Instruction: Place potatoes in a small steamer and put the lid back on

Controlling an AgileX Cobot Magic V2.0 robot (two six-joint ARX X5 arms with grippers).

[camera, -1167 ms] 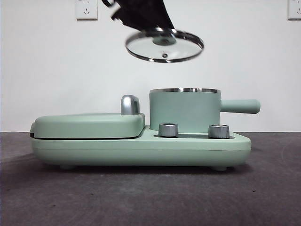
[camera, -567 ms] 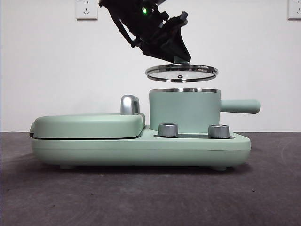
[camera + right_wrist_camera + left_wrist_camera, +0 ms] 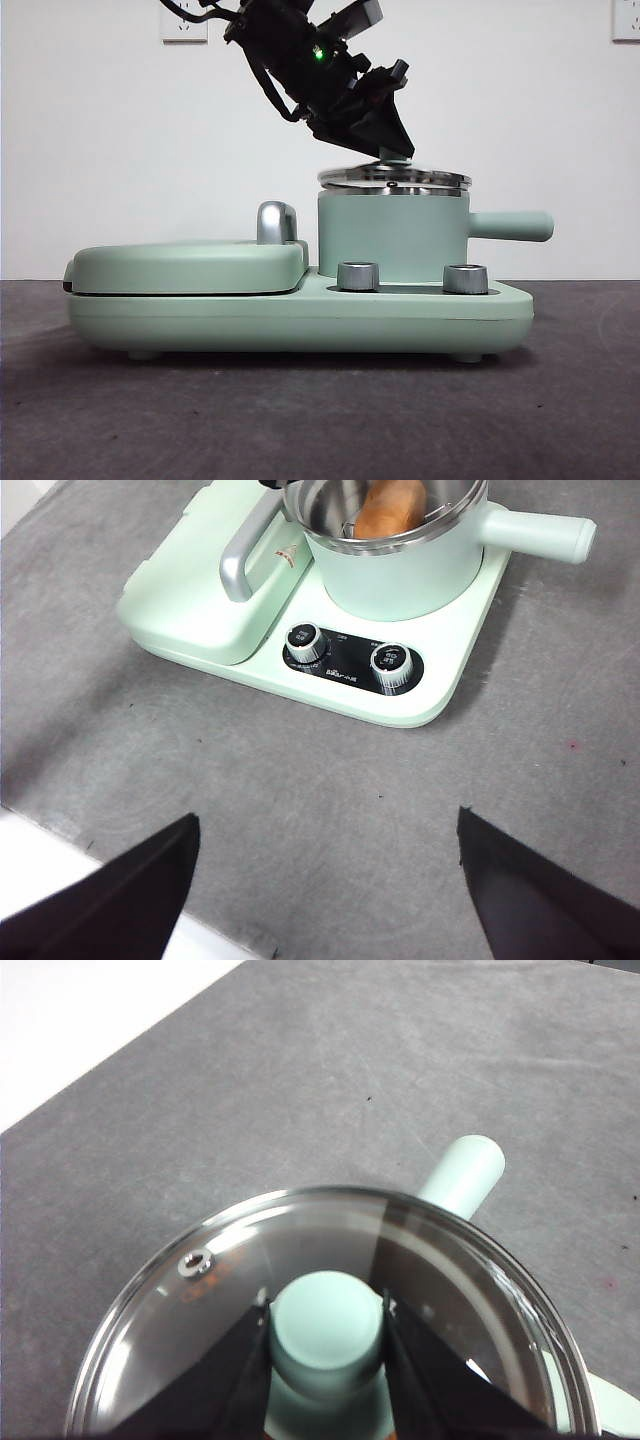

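The mint-green small steamer (image 3: 392, 235) stands on the right half of the cooker base, its stubby handle (image 3: 512, 225) pointing right. The glass lid (image 3: 395, 180) sits level on the steamer's steel rim, or a hair above it. My left gripper (image 3: 396, 152) comes down from the upper left and is shut on the lid's mint-green knob (image 3: 325, 1345). The glass (image 3: 240, 1280) spreads around it in the left wrist view. The orange-brown potato (image 3: 392, 508) lies inside the steamer (image 3: 400, 575) in the right wrist view. My right gripper (image 3: 325, 880) is open and empty, high in front of the cooker.
The flat mint-green griddle cover (image 3: 190, 265) with its chrome handle (image 3: 277, 222) fills the left half of the base (image 3: 300, 320). Two steel dials (image 3: 358, 276) (image 3: 465, 278) sit at the front. Dark grey table lies all around.
My left gripper has carried the lid down and to the right, from tilted high above the steamer's left part to level over the steamer and then onto its rim.
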